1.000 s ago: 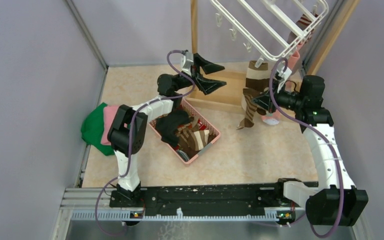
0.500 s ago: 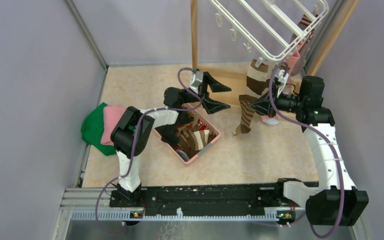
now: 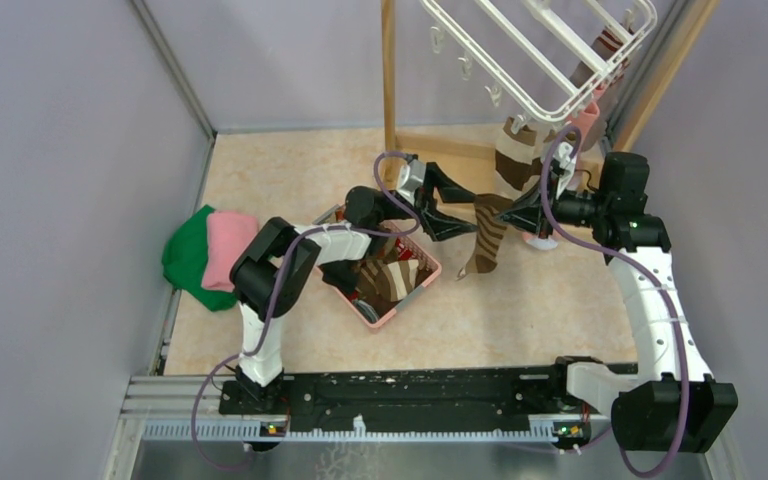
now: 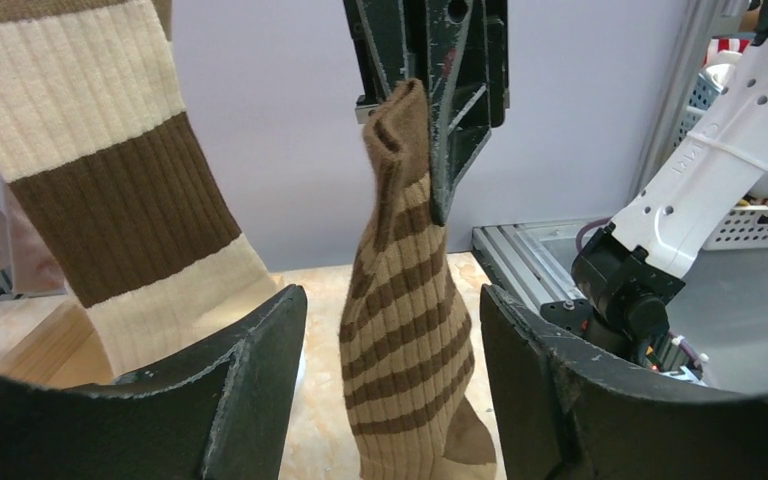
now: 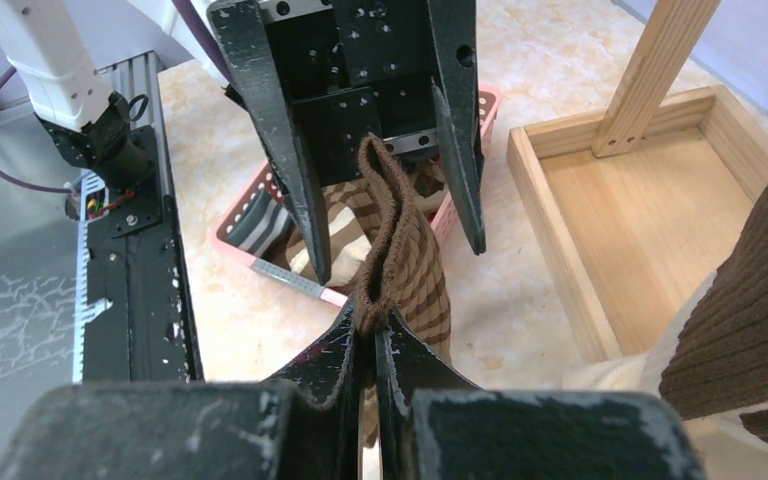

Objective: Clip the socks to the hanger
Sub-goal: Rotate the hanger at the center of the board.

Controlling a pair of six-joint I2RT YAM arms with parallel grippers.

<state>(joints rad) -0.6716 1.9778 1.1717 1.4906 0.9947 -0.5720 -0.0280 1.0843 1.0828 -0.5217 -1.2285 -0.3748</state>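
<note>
Right claw (image 5: 370,335) pinched shut on brown thin-striped ribbed sock (image 4: 400,340) at the cuff. Left claw (image 4: 390,300) open, sock between its jaws. Risk: an off-centre left close tugs the cuff free, short of white plastic grid hanger (image 3: 520,62) above.

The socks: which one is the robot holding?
The narrow-striped brown sock, pinched at its top by the right gripper. The broad cream-striped sock hangs beside it; others lie in the basket.

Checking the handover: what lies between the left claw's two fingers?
The brown striped sock, pinched by the shut right claw, hangs inside the open left claw; the left wrist view shows it.
</note>
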